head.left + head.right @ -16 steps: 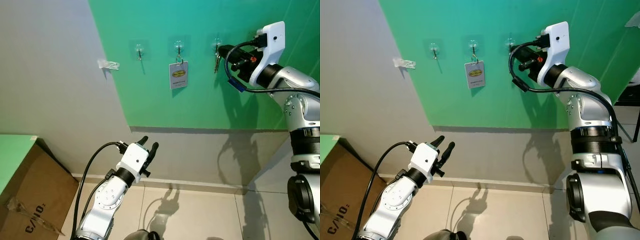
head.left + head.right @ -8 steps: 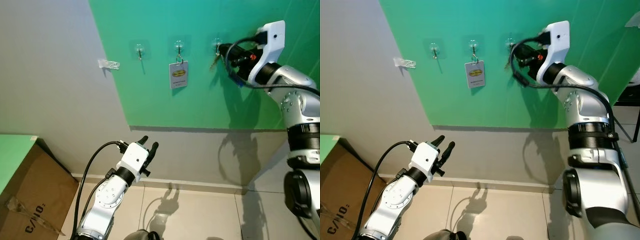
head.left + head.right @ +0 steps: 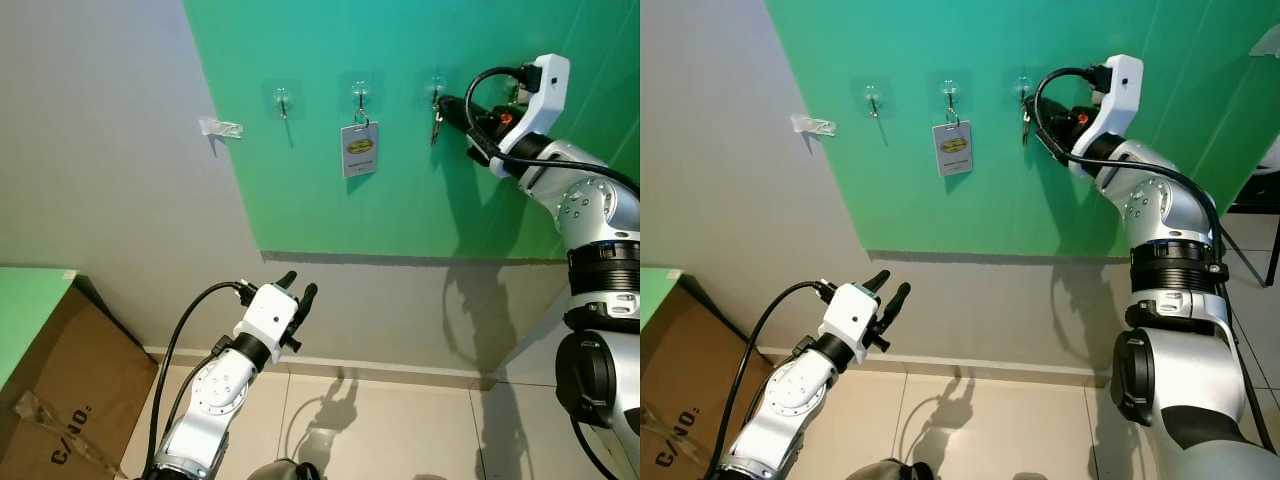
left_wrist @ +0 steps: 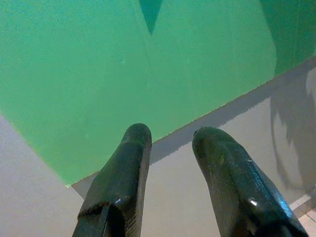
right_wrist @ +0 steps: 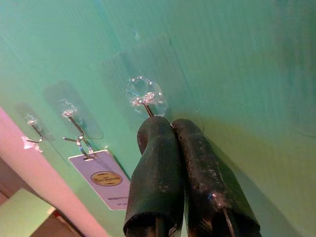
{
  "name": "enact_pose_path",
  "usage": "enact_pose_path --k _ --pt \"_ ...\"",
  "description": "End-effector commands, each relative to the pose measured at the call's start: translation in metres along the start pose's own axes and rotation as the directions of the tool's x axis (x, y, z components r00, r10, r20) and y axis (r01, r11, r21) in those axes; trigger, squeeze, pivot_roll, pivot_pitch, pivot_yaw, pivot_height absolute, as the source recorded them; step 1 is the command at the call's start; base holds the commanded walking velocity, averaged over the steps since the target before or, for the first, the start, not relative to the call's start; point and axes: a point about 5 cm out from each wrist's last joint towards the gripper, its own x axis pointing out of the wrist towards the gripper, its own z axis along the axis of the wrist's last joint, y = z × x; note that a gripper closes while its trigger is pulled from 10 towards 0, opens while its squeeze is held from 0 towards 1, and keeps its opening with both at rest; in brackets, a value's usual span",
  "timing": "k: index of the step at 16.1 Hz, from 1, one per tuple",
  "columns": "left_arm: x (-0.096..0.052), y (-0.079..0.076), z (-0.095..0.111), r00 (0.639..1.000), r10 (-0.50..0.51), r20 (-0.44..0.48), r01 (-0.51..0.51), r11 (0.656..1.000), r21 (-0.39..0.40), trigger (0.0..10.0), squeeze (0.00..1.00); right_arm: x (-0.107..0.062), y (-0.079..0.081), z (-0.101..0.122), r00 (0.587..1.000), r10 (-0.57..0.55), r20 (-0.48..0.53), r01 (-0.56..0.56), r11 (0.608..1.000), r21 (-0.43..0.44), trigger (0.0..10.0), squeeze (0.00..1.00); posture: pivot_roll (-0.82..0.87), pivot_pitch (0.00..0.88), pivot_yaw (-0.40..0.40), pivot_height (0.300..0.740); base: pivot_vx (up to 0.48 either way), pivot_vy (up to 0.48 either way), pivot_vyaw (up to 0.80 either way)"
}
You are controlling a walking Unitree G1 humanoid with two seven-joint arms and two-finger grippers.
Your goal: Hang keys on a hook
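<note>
Three clear hooks sit in a row on the green wall. At the right hook [image 3: 436,88] my right gripper [image 3: 447,104] is raised, its fingers [image 5: 163,148] pressed shut with the tips just under the hook [image 5: 144,96]. A small dark bunch of keys [image 3: 437,122] hangs straight down at those tips, close below the hook. Whether the ring is over the hook I cannot tell; in the right wrist view the fingers hide the keys. My left gripper [image 3: 297,289] is held low before the grey lower wall, open and empty [image 4: 170,140].
The middle hook [image 3: 358,92] carries a white badge tag [image 3: 358,150]; the left hook [image 3: 282,100] is bare. A strip of clear tape [image 3: 220,127] sticks to the grey wall. A cardboard box [image 3: 60,390] stands on the floor at the left.
The right forearm has swung while its fingertips stayed at the right hook. The keys, tilted half a second ago, now hang straight down. The left arm has not moved.
</note>
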Motion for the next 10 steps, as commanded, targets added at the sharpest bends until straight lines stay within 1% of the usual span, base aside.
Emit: enact_pose_path --k 1,3,4,8,9,10 --pt "-0.001 0.005 -0.003 1.000 0.019 -0.014 -0.018 1.000 0.009 10.0 0.00 0.001 0.000 0.000 1.000 -0.013 -0.005 0.014 0.998 0.058 0.0 0.00 -0.22 0.020 0.099 0.740 0.000 0.000 0.00" --pt "-0.001 0.005 -0.003 1.000 0.019 -0.017 -0.019 1.000 0.009 10.0 0.00 0.001 0.000 -0.003 1.000 -0.017 -0.016 0.019 0.993 0.116 0.0 0.00 -0.22 0.019 0.098 0.740 0.000 0.000 0.00" --pt "-0.001 0.005 -0.003 1.000 0.016 -0.020 -0.016 1.000 0.011 10.0 0.00 0.001 -0.001 -0.005 0.999 -0.025 -0.021 0.027 0.992 0.125 0.0 0.00 -0.22 0.017 0.095 0.740 0.000 0.000 0.00" --pt "-0.001 0.004 -0.005 1.000 0.010 -0.030 -0.010 1.000 0.014 10.0 0.00 0.000 -0.003 -0.022 0.992 -0.070 -0.101 0.080 0.992 0.096 0.0 0.00 -0.22 0.012 0.092 0.740 0.000 0.000 0.00" --pt "-0.001 0.004 -0.005 0.999 0.011 -0.030 -0.010 1.000 0.014 10.0 0.00 -0.001 -0.003 -0.023 0.991 -0.086 -0.103 0.091 0.995 0.041 0.2 0.00 -0.22 0.012 0.092 0.740 0.000 0.000 0.00" --pt "-0.001 0.005 -0.006 0.999 0.011 -0.033 -0.010 1.000 0.017 10.0 0.00 -0.001 0.002 -0.031 0.985 -0.094 -0.147 0.075 0.988 -0.134 10.0 1.00 -0.22 0.010 0.095 0.740 0.000 0.000 0.00"
